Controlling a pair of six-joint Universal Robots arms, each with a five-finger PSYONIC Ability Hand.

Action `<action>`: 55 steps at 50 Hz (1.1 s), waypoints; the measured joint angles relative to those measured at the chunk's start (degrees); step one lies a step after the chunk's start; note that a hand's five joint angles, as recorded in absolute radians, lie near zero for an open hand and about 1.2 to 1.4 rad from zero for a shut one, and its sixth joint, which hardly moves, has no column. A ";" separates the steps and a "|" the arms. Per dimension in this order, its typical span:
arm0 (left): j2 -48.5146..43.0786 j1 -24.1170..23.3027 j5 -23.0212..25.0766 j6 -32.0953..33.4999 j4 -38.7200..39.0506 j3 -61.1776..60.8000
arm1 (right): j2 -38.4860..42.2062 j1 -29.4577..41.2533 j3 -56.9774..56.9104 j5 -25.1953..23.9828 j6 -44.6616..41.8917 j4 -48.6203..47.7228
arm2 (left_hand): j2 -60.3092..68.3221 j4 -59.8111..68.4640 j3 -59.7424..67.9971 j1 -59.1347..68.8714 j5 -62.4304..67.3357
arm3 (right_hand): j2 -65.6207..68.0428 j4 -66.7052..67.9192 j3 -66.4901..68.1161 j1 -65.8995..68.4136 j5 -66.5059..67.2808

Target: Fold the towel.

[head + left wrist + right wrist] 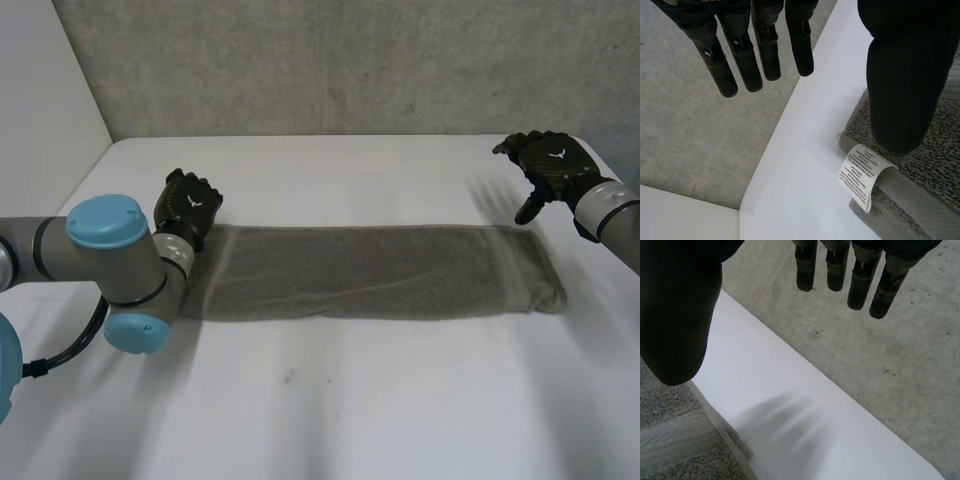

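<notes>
So, the left hand: its fingers are straight and spread wide. They hold nothing.
Then the right hand: its fingers are straight and wide open too, with nothing in them.
The left thumb: it hangs over a corner of the towel, just beside the white label. I cannot tell if it touches.
The right thumb: it hangs over the far edge at the other end. The fingers reach out past the towel.
The towel: a long grey strip, lying flat on the white desk.
Its long way: it runs side to side, from one hand to the other.
Which hand is nearer: both are near. The left hand is at the far corner of the left end. The right hand is just above the far corner of the right end.
Which way from the fingers: the towel lies below each hand and a bit back toward the robot.
Next move, I think: each hand comes down and pinches its own end. Then one end can go over to the other end, so the strip folds in half.
</notes>
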 measured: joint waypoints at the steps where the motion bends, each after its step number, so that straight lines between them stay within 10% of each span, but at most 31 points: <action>1: 0.06 0.04 -0.02 -0.01 -0.03 -0.10 | -0.04 0.01 0.01 -0.03 0.34 -0.08 | 0.00 0.00 0.00 0.00 0.00 | 0.00 0.00 0.00 0.00 0.00; 15: 7.76 5.15 -0.97 -2.67 -0.21 -5.95 | -6.76 -0.36 1.95 1.85 12.68 1.87 | 0.00 0.00 0.00 0.00 -0.01 | 0.00 0.00 0.00 0.00 0.00; 29: 20.71 12.49 5.15 -17.98 -4.28 -16.54 | -16.44 -0.37 14.07 9.83 2.76 24.08 | 0.27 0.17 0.14 0.18 0.72 | 0.00 0.00 0.00 -0.36 0.00; 55: 18.81 17.80 21.50 -24.89 -7.51 -24.02 | -24.21 -0.70 39.44 12.47 -3.60 8.31 | 0.97 0.85 0.92 0.65 1.33 | 0.00 0.00 0.00 -0.47 0.00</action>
